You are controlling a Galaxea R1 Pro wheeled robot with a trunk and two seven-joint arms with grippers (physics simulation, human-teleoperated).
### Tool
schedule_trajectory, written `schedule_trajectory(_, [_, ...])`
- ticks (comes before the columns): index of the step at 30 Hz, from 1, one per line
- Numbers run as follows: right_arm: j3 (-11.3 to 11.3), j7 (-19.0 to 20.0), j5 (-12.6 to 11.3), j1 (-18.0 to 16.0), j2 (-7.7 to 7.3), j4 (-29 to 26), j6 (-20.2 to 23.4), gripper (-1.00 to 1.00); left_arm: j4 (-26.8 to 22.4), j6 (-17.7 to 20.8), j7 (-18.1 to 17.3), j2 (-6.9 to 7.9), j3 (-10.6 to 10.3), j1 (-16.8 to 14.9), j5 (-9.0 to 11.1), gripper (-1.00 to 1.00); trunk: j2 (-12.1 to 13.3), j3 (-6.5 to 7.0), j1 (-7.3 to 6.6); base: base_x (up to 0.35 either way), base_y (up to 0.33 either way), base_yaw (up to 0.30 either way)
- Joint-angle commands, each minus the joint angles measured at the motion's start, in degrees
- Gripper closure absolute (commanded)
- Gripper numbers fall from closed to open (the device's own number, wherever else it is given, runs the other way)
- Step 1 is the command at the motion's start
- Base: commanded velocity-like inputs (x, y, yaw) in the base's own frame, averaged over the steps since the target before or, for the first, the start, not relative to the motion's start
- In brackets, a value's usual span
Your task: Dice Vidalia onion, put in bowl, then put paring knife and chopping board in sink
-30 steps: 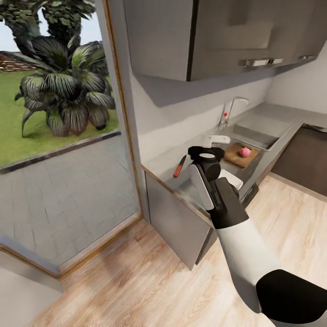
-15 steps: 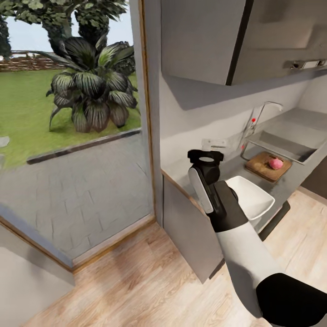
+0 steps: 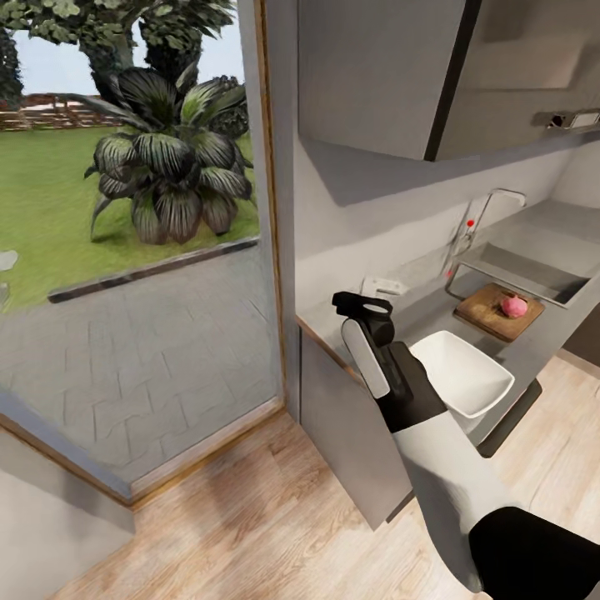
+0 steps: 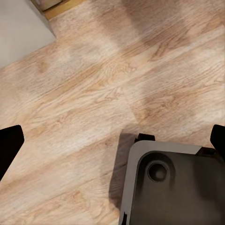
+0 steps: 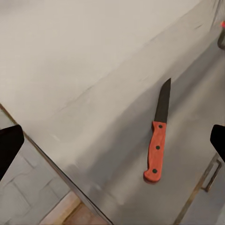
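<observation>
As the robot closes on the counter, its right arm reaches forward with the right gripper (image 3: 364,305) raised over the near end of the grey countertop (image 3: 433,312), fingers spread wide and holding nothing, judging by the dark fingertips at either edge of the right wrist view. Below it the paring knife (image 5: 158,139) lies flat on the worktop, red handle toward the counter's front edge and dark blade pointing toward the wall, a lie that should let the gripper drop straight onto the handle. The left gripper (image 4: 112,140) hangs over the wooden floor, likewise wide open and empty, apparently parked out of the way. Just beyond the right arm sits the white bowl (image 3: 463,373), ready to take the pieces. Farther along, the onion (image 3: 514,307) rests whole on the chopping board (image 3: 493,312), directly before the sink (image 3: 533,275) and its tap (image 3: 483,213). Dicing has not begun.
</observation>
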Motion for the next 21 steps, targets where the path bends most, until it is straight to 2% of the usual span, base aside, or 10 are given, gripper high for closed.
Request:
schedule_trajectory(1, [0.08,-0.49,-0.42,-0.07,0.00,0.05,0.11,-1.00,-0.06,-0.13,0.32,0.06,-0.20,0.02,0.32,-1.00,-0.11,-0.10,0.04,0.000,0.000,0.000])
schedule_trajectory(5, [0.01,0.39,-0.49,-0.07,0.00,3.58,-2.57,-1.00,0.03,-0.13,0.32,0.06,-0.20,0.02,0.32,-1.00,-0.11,-0.10,0.04,0.000,0.000,0.000])
schedule_trajectory(7, [0.07,3.36,-0.68,-0.07,0.00,4.96,-6.11,-1.00,0.03,-0.13,0.32,0.06,-0.18,0.02,0.32,-1.00,-0.11,-0.10,0.04,0.000,0.000,0.000])
schedule_trajectory(8, [0.07,3.93,-0.69,-0.07,0.00,5.21,-6.53,-1.00,0.03,-0.13,0.32,0.06,-0.18,0.02,0.32,-1.00,-0.11,-0.10,0.04,0.000,0.000,0.000])
schedule_trajectory(21, [0.08,5.18,-0.54,-0.07,0.00,6.53,-7.33,-1.00,0.03,-0.13,0.32,0.06,-0.15,0.01,0.26,-1.00,-0.11,-0.10,0.04,0.000,0.000,0.000])
